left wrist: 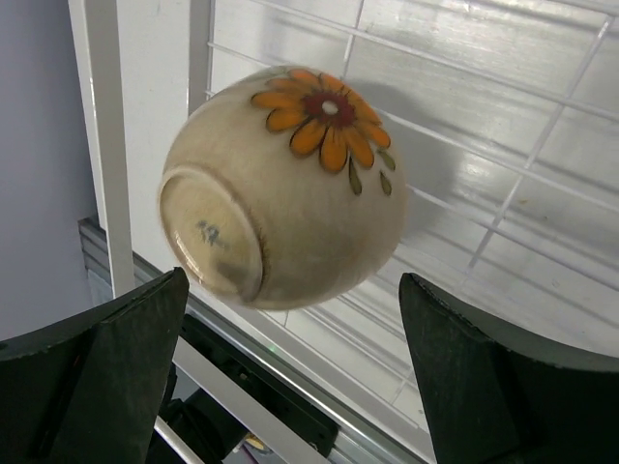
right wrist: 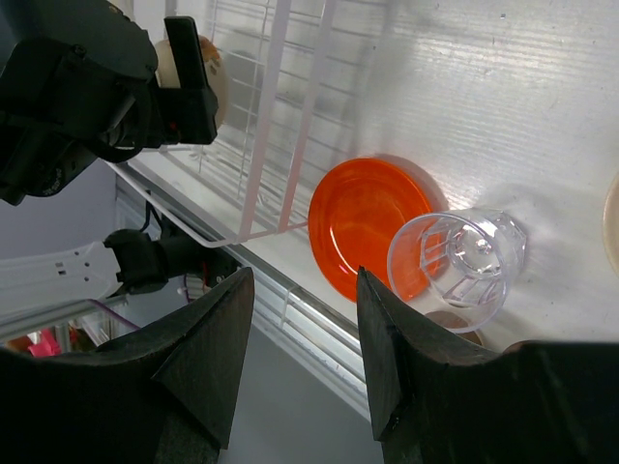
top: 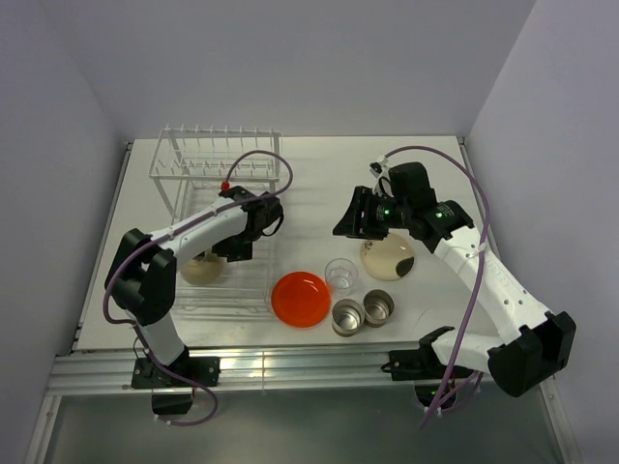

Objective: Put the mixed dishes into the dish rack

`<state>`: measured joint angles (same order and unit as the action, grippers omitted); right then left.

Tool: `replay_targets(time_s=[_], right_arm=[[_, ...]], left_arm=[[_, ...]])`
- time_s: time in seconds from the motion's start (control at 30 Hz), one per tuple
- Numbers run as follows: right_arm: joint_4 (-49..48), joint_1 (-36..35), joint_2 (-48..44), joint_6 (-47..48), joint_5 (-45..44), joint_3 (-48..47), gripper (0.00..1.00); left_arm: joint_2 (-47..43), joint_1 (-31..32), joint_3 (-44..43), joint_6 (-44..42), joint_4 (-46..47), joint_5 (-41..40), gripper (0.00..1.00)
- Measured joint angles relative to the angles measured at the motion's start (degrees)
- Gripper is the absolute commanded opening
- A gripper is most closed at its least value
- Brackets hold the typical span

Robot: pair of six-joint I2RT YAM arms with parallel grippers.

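The white wire dish rack (top: 215, 164) stands at the left. A beige bowl (top: 201, 268) with an orange flower lies bottom-up in its basket and fills the left wrist view (left wrist: 280, 188). My left gripper (top: 232, 251) hangs open just above it, its fingers (left wrist: 116, 358) apart from the bowl. The orange-red plate (top: 300, 298), the clear glass (top: 339, 275), two steel cups (top: 347, 316) (top: 378, 307) and the cream plate (top: 387, 256) sit on the table. My right gripper (top: 350, 220) is open and empty above the glass (right wrist: 459, 261) and the orange-red plate (right wrist: 372, 232).
The rack's raised prongs (top: 218, 135) are at its far end. The rack's near corner (right wrist: 280, 208) lies close to the orange-red plate. The table's front rail (top: 290, 367) runs just below the cups. Grey walls close in the left, back and right.
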<state>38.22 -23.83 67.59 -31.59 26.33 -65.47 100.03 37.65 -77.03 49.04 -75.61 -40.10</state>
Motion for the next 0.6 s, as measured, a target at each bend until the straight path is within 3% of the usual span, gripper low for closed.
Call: replay_targets(time_s=[0.6], right_arm=[[-0.1, 0.0, -0.5, 0.0, 0.0, 0.8, 0.54]], left_arm=[[-1.5, 8.4, 3.8, 5.2, -0.7, 3.3, 0.91]])
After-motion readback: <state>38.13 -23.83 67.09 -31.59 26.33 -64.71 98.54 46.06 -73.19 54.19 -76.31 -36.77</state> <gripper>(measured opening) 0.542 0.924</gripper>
